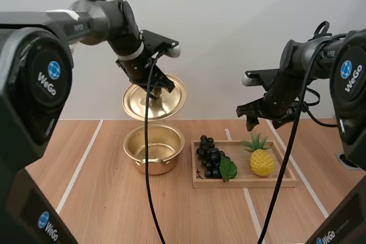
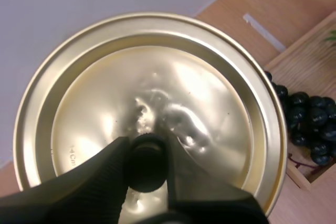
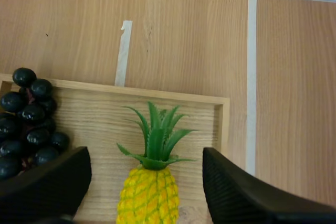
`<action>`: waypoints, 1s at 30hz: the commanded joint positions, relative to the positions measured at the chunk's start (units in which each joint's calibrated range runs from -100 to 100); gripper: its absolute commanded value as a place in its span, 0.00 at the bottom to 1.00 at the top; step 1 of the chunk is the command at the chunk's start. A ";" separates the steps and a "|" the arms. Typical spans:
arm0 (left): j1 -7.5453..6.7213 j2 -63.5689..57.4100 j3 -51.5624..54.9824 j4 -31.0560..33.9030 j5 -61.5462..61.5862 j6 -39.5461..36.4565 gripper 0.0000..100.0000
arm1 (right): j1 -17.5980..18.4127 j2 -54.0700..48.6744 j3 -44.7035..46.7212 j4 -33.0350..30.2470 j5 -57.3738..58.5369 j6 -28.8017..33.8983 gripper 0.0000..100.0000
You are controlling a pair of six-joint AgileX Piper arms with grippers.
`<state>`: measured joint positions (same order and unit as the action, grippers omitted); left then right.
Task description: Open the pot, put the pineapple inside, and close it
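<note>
My left gripper (image 1: 162,79) is shut on the black knob (image 2: 147,162) of the gold lid (image 1: 155,98), holding it tilted in the air above the open gold pot (image 1: 154,148). The lid (image 2: 152,108) faces the left wrist camera. A yellow pineapple (image 1: 261,158) with green leaves lies at the right end of the wooden tray (image 1: 246,182). My right gripper (image 1: 264,119) hangs open above that pineapple (image 3: 149,190), its two fingers (image 3: 247,192) standing apart on either side of it.
A bunch of dark grapes (image 1: 211,156) with a green leaf lies at the left end of the tray, beside the pot. White tape lines (image 1: 80,164) cross the wooden table. The grapes (image 3: 29,121) sit close to the right gripper's finger.
</note>
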<state>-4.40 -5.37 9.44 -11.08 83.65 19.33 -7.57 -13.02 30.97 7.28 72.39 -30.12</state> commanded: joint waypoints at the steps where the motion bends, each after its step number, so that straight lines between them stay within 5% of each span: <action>1: -0.19 -3.58 -2.76 -1.05 -0.99 -0.61 0.00 | -0.22 0.21 0.18 0.97 1.59 -0.12 1.00; 10: -0.19 -10.32 -10.78 -0.92 -0.86 -0.61 0.00 | -0.22 2.53 1.25 0.61 3.80 -0.12 1.00; 30: -0.19 -16.30 -19.75 -0.54 -0.86 0.61 0.00 | -0.22 2.53 18.05 -3.07 -19.48 -0.12 1.00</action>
<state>-4.40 -20.60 -8.41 -11.08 83.34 19.73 -7.57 -10.25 47.72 5.04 57.33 -30.12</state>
